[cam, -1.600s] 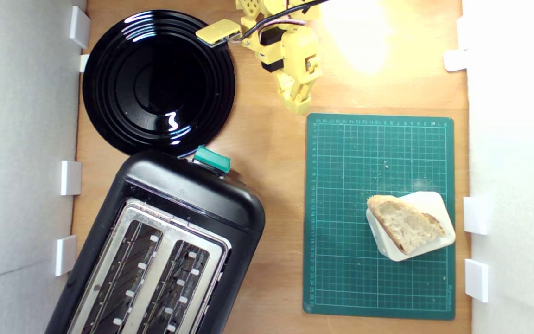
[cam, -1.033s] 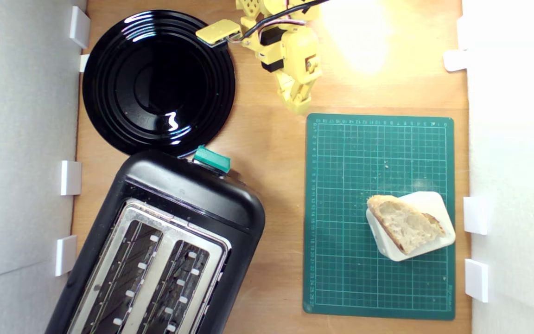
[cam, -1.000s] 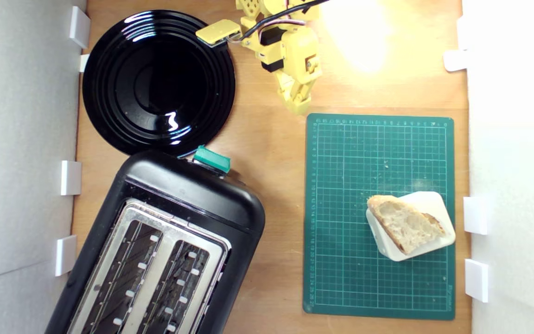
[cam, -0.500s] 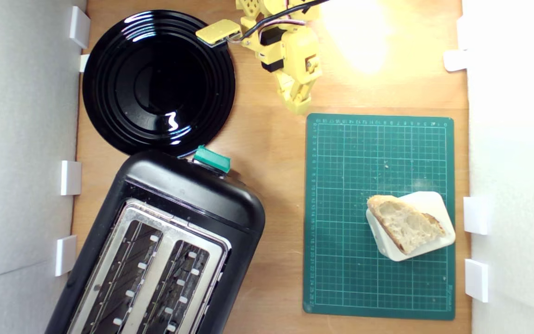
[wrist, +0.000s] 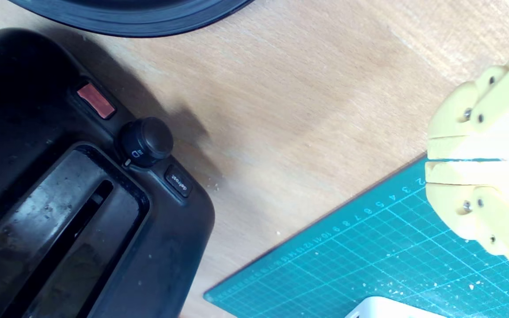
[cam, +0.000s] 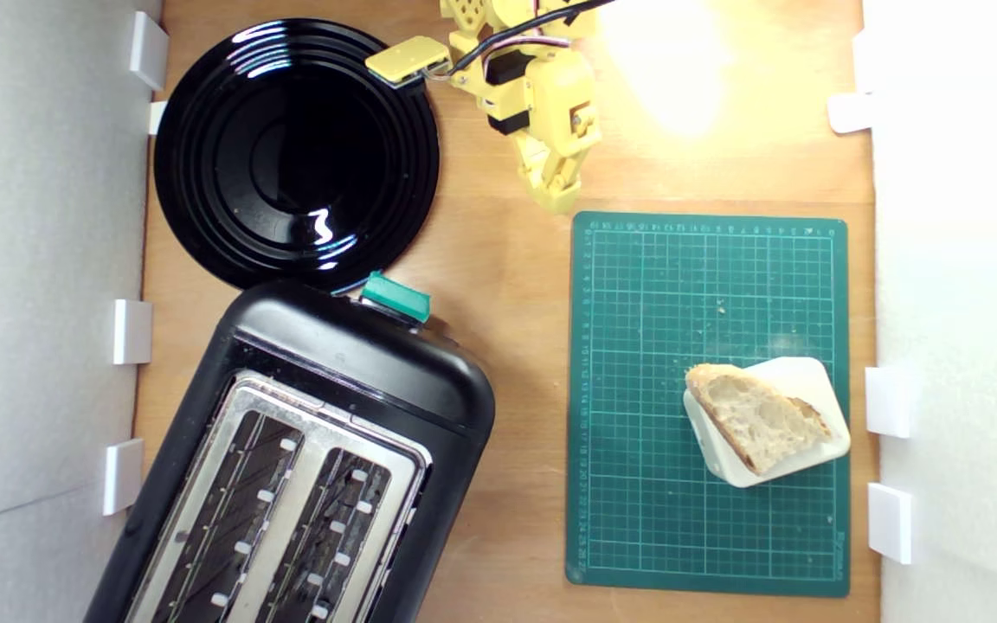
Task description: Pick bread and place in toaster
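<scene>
The bread, a wedge with pale holey crumb and brown crust, lies on a white block at the exterior view's right, on the green cutting mat. The black toaster with silver slotted top and teal lever fills the lower left of the exterior view; its end with a dial shows in the wrist view. My yellow gripper hangs near the top centre, just beyond the mat's far edge, far from the bread. Its jaws are pressed together with nothing between them.
A round glossy black plate lies at the exterior view's upper left, touching the toaster's end. White blocks line both side walls. Bare wood runs between toaster and mat. A bright glare sits at the upper right.
</scene>
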Robot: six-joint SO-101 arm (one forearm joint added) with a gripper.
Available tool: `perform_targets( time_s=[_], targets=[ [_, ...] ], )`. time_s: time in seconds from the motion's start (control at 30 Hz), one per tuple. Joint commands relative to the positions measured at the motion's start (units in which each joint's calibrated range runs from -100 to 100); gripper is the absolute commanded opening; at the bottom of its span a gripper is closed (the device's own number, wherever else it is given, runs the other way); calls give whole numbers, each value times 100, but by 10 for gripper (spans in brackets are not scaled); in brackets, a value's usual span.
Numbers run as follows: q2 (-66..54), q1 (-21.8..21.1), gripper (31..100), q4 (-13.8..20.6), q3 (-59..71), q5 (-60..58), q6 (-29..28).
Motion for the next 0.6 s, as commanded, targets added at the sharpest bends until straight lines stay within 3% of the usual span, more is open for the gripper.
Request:
perform_targets(
  time_s=[0.0,0.4,0.57],
  targets=[
    [-35,38,411,28,12,20,13],
    [-35,38,411,28,12,20,13],
    [-18,-43,411,-171,12,29,3]
  ],
)
